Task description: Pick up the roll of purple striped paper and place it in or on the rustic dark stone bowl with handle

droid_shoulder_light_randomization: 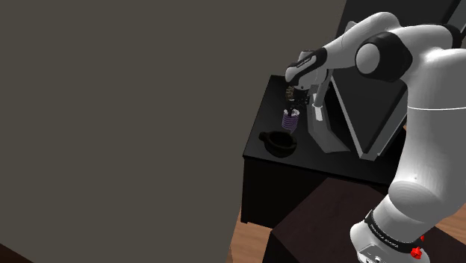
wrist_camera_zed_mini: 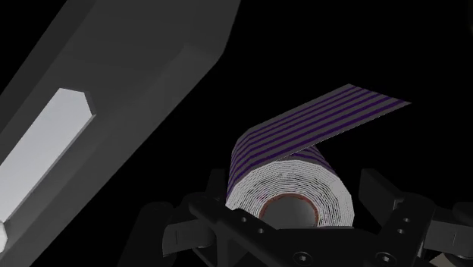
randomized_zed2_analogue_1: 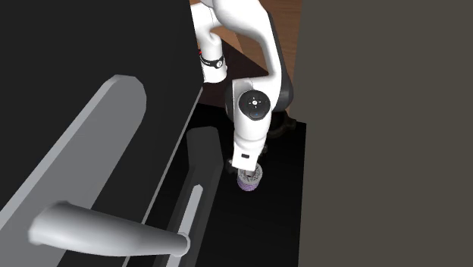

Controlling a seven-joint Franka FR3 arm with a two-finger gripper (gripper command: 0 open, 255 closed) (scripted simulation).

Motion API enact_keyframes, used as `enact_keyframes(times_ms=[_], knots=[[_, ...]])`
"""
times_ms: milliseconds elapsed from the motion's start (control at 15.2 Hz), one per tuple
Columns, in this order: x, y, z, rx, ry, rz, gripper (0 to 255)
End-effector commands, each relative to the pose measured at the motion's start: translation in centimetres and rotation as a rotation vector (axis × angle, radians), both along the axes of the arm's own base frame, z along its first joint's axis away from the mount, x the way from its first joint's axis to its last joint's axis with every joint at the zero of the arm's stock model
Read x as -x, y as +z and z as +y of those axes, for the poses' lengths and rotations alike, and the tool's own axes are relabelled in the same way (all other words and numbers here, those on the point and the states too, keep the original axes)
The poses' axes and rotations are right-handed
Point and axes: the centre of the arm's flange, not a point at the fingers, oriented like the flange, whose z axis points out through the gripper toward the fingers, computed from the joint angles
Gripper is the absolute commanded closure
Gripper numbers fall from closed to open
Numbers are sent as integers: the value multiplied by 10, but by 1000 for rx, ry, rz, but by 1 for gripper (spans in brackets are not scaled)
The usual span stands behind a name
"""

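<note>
The tool [wrist_camera_zed_mini: 294,201] looks open just above the purple striped paper roll [droid_shoulder_light_randomization: 290,118], right of centre in the shoulder view. The dark bowl [droid_shoulder_light_randomization: 279,143] sits just below it on the counter [droid_shoulder_light_randomization: 261,119]. Gripping and placing remain.

A flat grey-brown wall [droid_shoulder_light_randomization: 112,104] takes the shoulder view from seven round to twelve o'clock, dull and evenly lit. At six o'clock a wedge of warm wooden floor [droid_shoulder_light_randomization: 250,239] shows beside a black bench [droid_shoulder_light_randomization: 258,187], a closed cabinet with plain dark sides. On the bench, towards two o'clock, a dark grey slanted panel [droid_shoulder_light_randomization: 366,112] leans on a paler angular foot [droid_shoulder_light_randomization: 326,134]. In the second exterior view the same wall [randomized_zed2_analogue_1: 386,129] covers three o'clock. Floorboards lie at twelve, the black bench top sits at six, and the panel's grey frame [randomized_zed2_analogue_1: 83,152] sweeps across nine. The wrist view shows the grey panel with a lighter strip [wrist_camera_zed_mini: 45,152] set into it.
</note>
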Motion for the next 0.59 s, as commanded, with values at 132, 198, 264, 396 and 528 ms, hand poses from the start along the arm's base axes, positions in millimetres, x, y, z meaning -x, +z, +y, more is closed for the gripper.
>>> enact_keyframes(times_ms=[132,198,264,396,528], knots=[[0,-26,0,-2,1,7,0],[0,-32,0,-2,1,7,0],[0,-35,0,-2,1,7,0],[0,-35,0,-2,1,7,0],[0,-35,0,-2,1,7,0]])
